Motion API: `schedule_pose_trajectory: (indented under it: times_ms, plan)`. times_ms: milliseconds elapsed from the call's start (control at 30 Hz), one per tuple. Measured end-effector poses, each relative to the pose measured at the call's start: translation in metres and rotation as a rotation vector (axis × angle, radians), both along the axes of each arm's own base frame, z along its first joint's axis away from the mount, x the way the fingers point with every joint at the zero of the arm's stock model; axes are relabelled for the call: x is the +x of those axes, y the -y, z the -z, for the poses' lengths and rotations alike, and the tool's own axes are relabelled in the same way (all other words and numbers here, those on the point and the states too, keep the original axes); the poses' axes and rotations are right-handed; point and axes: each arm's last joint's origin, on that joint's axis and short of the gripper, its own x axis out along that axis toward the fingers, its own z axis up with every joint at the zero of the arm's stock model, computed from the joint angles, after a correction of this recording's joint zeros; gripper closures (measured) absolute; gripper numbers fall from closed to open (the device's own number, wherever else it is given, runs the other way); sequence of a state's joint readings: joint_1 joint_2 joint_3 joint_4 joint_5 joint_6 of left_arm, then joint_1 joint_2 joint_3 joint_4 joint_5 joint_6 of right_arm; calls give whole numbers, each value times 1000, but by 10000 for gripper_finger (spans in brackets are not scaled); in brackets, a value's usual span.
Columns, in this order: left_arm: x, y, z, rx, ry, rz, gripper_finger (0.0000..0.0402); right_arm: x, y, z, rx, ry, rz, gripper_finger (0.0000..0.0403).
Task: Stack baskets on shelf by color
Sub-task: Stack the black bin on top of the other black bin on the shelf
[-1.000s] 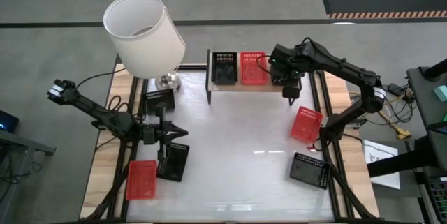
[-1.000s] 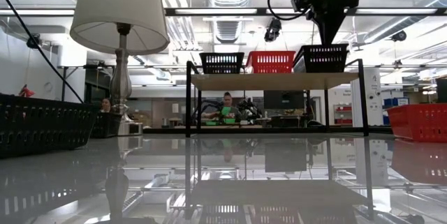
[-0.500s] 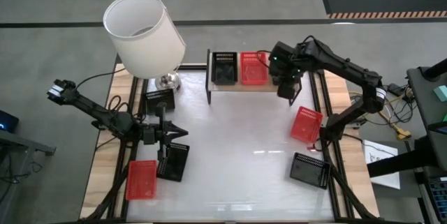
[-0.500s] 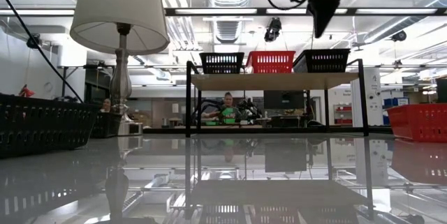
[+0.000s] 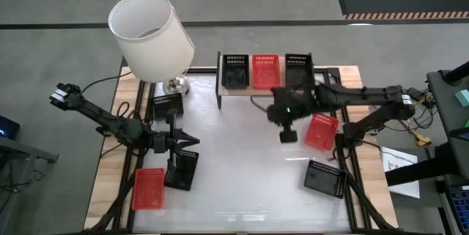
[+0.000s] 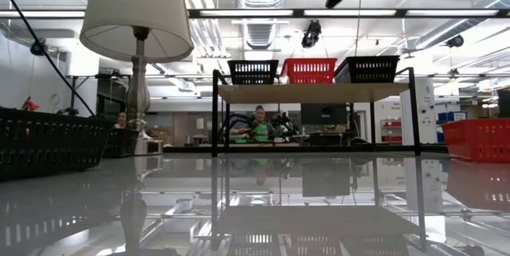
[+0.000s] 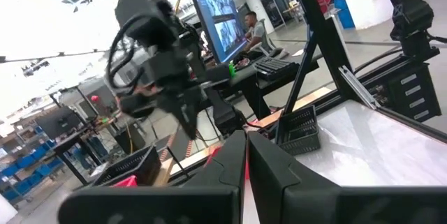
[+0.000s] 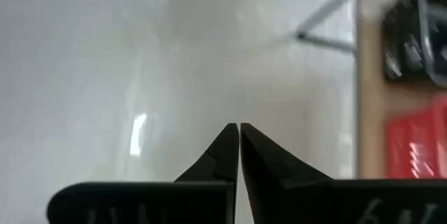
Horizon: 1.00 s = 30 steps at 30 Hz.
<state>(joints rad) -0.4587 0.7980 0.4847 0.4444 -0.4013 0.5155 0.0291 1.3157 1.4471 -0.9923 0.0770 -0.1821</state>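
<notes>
The shelf (image 5: 264, 88) stands at the table's far edge and carries three baskets side by side: black (image 5: 234, 70), red (image 5: 265, 70), black (image 5: 297, 69). In the low view they sit on its board (image 6: 315, 92). On the table lie two red baskets (image 5: 149, 188) (image 5: 321, 130) and black ones (image 5: 182, 169) (image 5: 325, 178) (image 5: 167, 105). My right gripper (image 5: 287, 135) hangs shut over the table's middle, in front of the shelf, holding nothing (image 8: 239, 137). At the left, my left gripper (image 5: 192, 140) stays shut and empty (image 7: 246, 155), above the table beside a black basket.
A lamp with a white shade (image 5: 150, 36) stands at the far left corner, close to the shelf's left end. The table's middle (image 5: 242, 169) is bare white surface. People sit at desks in the room beyond the table (image 6: 259, 124).
My right gripper has left the black basket at the shelf's right end and swung away toward the table's near-left, tipping downward, to hang over the table's middle. That basket stays on the shelf.
</notes>
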Motion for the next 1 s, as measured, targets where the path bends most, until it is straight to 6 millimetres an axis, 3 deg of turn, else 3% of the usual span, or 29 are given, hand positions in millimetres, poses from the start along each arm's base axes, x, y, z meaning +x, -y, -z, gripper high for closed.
schedule_pose_trajectory:
  times_ms: [233,567,767,1000]
  plan:
    - [6,3,0,-64,20,7,402,-9,-29,33,-59,164,-78,394]
    - [23,11,4,-96,60,11,402,-29,-27,80,-179,580,-196,394]
    - [34,17,9,-142,90,17,402,-54,-23,88,-228,706,-215,394]
    - [56,28,33,-304,9,40,402,-84,-19,85,-264,843,-225,394]
